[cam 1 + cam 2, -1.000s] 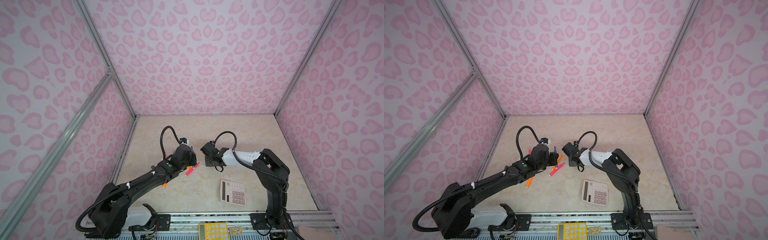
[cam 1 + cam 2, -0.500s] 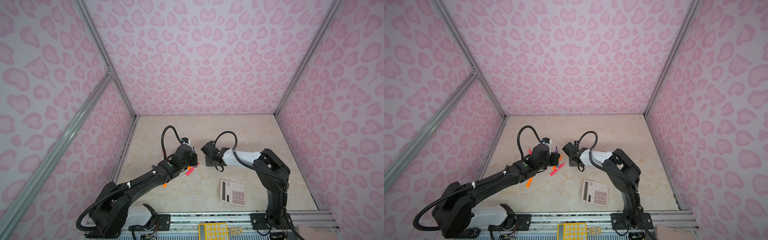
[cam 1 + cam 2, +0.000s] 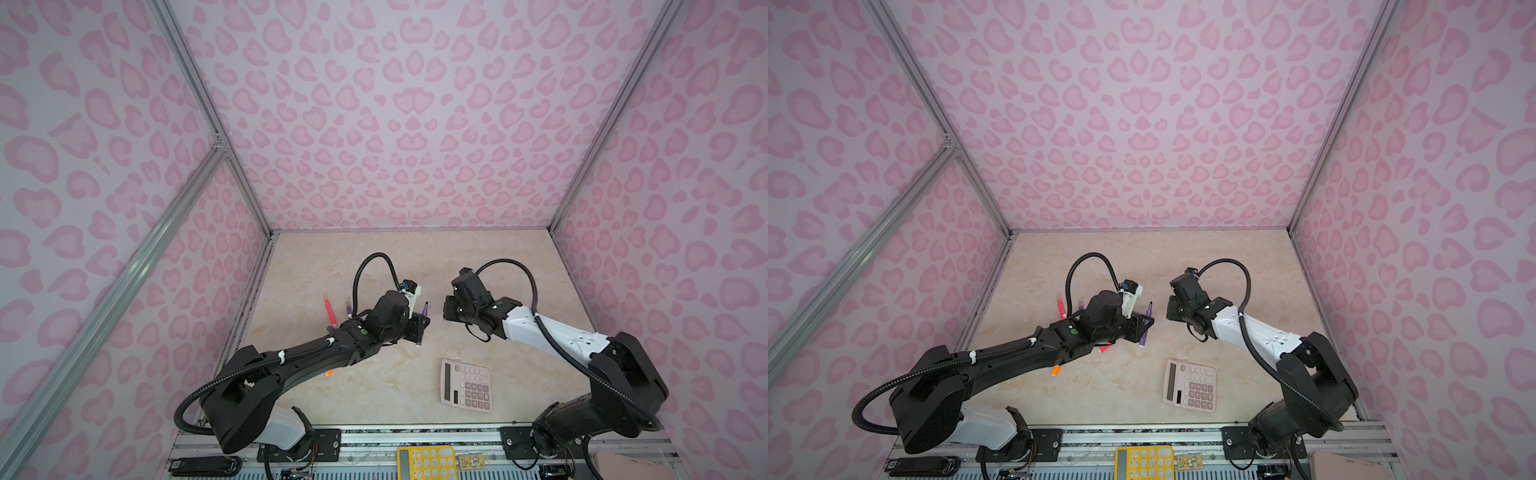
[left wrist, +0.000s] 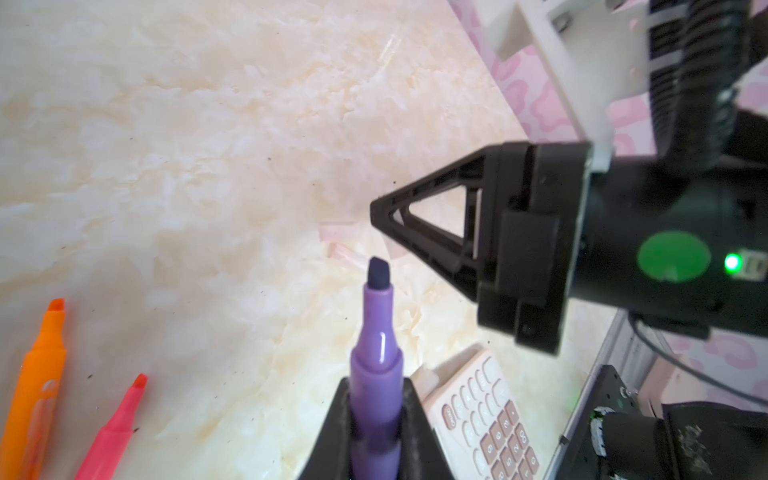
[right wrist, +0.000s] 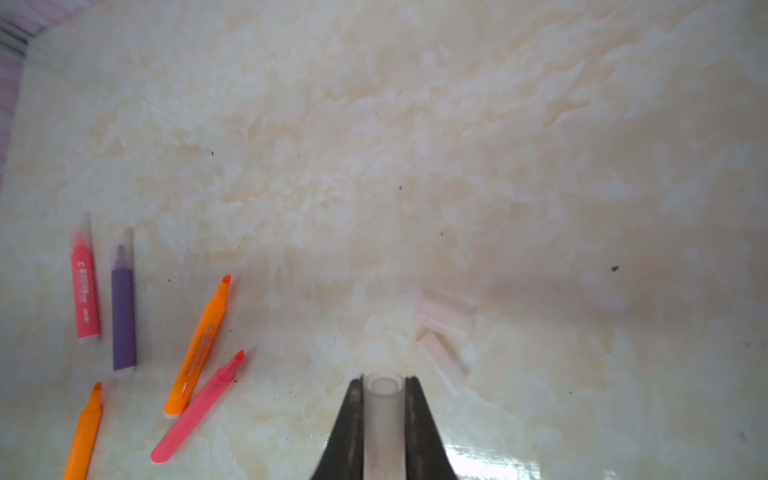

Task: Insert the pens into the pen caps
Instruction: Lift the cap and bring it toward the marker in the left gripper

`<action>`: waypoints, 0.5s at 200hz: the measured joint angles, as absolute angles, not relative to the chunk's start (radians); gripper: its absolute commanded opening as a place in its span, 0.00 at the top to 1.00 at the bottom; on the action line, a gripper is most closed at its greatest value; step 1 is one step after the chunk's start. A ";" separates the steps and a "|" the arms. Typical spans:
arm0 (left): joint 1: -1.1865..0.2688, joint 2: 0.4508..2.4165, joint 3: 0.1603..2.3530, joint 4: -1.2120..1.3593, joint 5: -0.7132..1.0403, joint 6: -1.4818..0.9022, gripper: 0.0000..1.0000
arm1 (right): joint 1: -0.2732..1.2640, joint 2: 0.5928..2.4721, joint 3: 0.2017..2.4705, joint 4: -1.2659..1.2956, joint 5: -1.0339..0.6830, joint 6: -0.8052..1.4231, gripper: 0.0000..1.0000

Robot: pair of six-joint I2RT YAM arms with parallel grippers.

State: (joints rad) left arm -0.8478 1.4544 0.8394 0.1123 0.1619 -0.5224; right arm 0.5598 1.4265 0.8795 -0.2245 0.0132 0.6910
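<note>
My left gripper (image 4: pixel 376 386) is shut on a purple pen (image 4: pixel 376 332), held off the table with its dark tip bare, as both top views show (image 3: pixel 424 309) (image 3: pixel 1148 309). My right gripper (image 5: pixel 383 380) is shut on a clear pen cap (image 5: pixel 383 399) whose open mouth faces outward. In the top views it (image 3: pixel 446 309) hangs a short way right of the left gripper (image 3: pixel 419 328). Two loose pen caps (image 5: pixel 444 311) lie below. A pink pen (image 5: pixel 85 291) and a purple pen (image 5: pixel 123 307) wear caps. Two orange pens (image 5: pixel 199 345) (image 5: pixel 85 432) and a pink one (image 5: pixel 199 407) lie uncapped.
A pale pink calculator (image 3: pixel 465 384) lies near the front, right of centre. A yellow calculator (image 3: pixel 426 461) sits on the front rail. Pink patterned walls close in three sides. The left arm covers some of the pens in the top views.
My right gripper has closed on the clear cap and drawn slightly to the right. My left gripper has carried the purple pen to the right, towards the right gripper.
</note>
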 measured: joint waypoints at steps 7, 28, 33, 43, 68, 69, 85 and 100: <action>-0.851 1.457 0.839 0.121 0.180 -0.522 0.97 | 0.530 1.376 0.833 -0.189 -0.005 0.701 1.00; -0.861 1.467 0.839 0.155 0.223 -0.522 0.97 | 0.470 1.249 0.716 -0.108 -0.056 0.727 1.00; -0.862 1.468 0.839 0.160 0.229 -0.522 0.97 | 0.466 1.221 0.697 -0.097 -0.062 0.732 1.00; -0.865 1.470 0.839 0.164 0.237 -0.520 0.97 | 0.456 1.156 0.662 -0.063 -0.070 0.747 1.00; -0.863 1.466 0.839 0.167 0.225 -0.510 0.97 | 0.451 1.048 0.584 0.078 -0.065 0.801 1.00; -0.863 1.465 0.839 0.167 0.225 -0.510 0.97 | 0.451 1.046 0.583 0.083 -0.065 0.803 1.00; -0.861 1.444 0.831 0.168 0.215 -0.504 0.97 | 0.448 1.044 0.580 0.141 -0.064 0.855 1.00; -0.862 1.417 0.816 0.184 0.216 -0.503 0.97 | 0.445 1.077 0.630 0.196 -0.094 0.876 1.00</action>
State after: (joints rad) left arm -0.8619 1.4166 0.8162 0.1837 0.2157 -0.5034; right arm 0.4454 1.0771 0.6296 0.1955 -0.0937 0.8764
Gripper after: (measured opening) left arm 0.169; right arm 0.138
